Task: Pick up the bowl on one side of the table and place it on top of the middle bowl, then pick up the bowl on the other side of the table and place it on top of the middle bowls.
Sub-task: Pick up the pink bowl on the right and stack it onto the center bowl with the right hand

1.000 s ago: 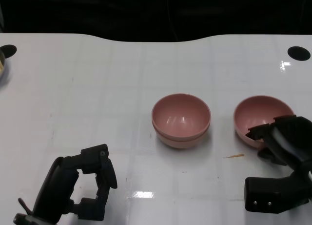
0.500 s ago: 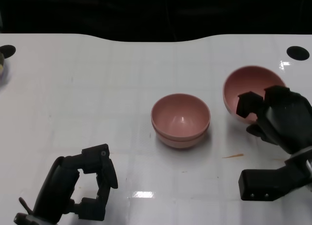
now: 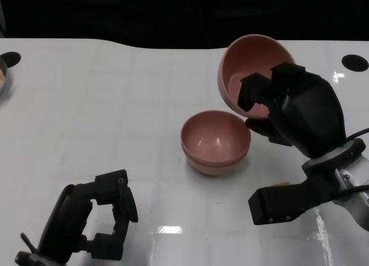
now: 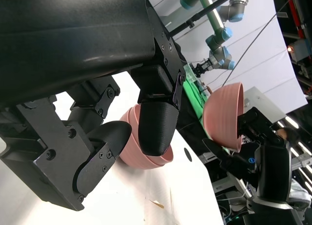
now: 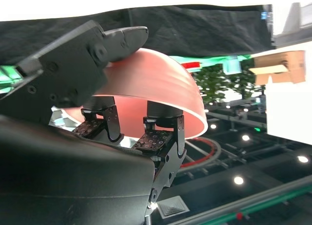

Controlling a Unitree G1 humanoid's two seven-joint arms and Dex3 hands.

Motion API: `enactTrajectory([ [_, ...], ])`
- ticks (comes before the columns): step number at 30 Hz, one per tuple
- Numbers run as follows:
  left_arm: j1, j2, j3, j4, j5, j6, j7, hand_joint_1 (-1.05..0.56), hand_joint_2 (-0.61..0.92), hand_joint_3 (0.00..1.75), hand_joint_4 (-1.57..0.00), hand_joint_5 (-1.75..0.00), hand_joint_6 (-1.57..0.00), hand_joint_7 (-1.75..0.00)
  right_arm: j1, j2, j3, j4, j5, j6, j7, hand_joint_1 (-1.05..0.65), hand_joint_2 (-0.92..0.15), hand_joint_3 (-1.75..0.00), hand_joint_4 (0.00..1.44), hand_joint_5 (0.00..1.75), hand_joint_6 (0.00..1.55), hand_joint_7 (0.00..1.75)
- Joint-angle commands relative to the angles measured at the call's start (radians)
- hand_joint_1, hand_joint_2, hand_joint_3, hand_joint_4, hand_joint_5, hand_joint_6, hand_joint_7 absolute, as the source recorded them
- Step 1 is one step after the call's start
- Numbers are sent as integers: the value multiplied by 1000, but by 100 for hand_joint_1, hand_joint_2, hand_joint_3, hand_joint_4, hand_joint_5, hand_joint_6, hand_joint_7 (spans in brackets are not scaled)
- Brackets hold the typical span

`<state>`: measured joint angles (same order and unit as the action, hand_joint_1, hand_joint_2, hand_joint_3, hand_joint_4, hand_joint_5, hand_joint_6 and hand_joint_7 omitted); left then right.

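Where right hand [image 3: 282, 107] grips raised bowl [image 3: 245, 61], near rim hidden.

At the lower left of the head view is the left hand [image 3: 101, 223]. It is all black, made of blocky, boxy pieces with small round screws at the joints. At the right of that view is the right hand [image 3: 288, 113], black too, with a big rounded shell and a silver ring behind it. A thin black cable runs beside that ring. Under it sits a black box with two tiny dots. In the left wrist view the fingers [image 4: 156, 122] look smooth and rounded, with small screws. In the right wrist view the finger pads [image 5: 158, 139] have little dots.
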<state>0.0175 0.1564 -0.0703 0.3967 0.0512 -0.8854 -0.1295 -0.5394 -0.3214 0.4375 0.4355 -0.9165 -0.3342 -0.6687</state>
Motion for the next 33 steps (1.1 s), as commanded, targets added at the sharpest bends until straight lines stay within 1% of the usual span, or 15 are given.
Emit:
enactTrajectory([
  [1, -4, 10, 5, 2, -1, 5, -12, 0, 23, 166, -97, -175, -87, -160, -40, 26, 3, -22, 16, -20, 20, -8, -21, -115, 103, 175, 79, 175],
  [6, -6, 9, 4, 3, -2, 6, -14, 0, 23, 167, -97, -175, -87, -160, -45, 39, -2, -20, 15, -35, 30, -8, -20, -116, 103, 175, 79, 175],
  [9, -9, 6, 8, 8, 11, -5, -5, 0, 22, 167, -98, -175, -87, -161, -54, 60, 6, -9, 20, -49, 32, -8, -20, -117, 103, 175, 79, 175],
  [16, -9, 4, 9, 7, 10, 0, -8, 0, 22, 168, -98, -175, -87, -161, -57, 69, 3, -3, 20, -56, 36, -8, -20, -119, 102, 175, 79, 175],
  [18, -6, 4, 8, 0, 20, 6, -5, -1, 22, 168, -98, -175, -87, -161, -62, 84, 15, 14, 55, -60, 116, -8, -22, -122, 101, 175, 77, 175],
  [20, -4, 3, 7, -6, 22, 10, -6, -1, 22, 168, -98, -175, -87, -161, -66, 91, 21, 26, 74, -69, 164, -8, -23, -124, 100, 175, 77, 175],
  [25, 0, -1, 7, -17, 33, 16, 1, -3, 20, 169, -97, -175, -87, -160, -69, 97, 29, 58, 85, -90, 207, -8, -22, -126, 99, 175, 76, 175],
  [28, 1, -3, 8, -20, 40, 15, 4, -3, 20, 169, -97, -175, -88, -160, -70, 95, 35, 68, 86, -85, 238, -9, -22, -127, 99, 175, 75, 175],
  [33, 2, -4, 10, -22, 42, 18, 2, -3, 20, 170, -98, -175, -88, -160, -69, 97, 35, 78, 91, -86, 246, -9, -22, -128, 98, 175, 75, 174],
])
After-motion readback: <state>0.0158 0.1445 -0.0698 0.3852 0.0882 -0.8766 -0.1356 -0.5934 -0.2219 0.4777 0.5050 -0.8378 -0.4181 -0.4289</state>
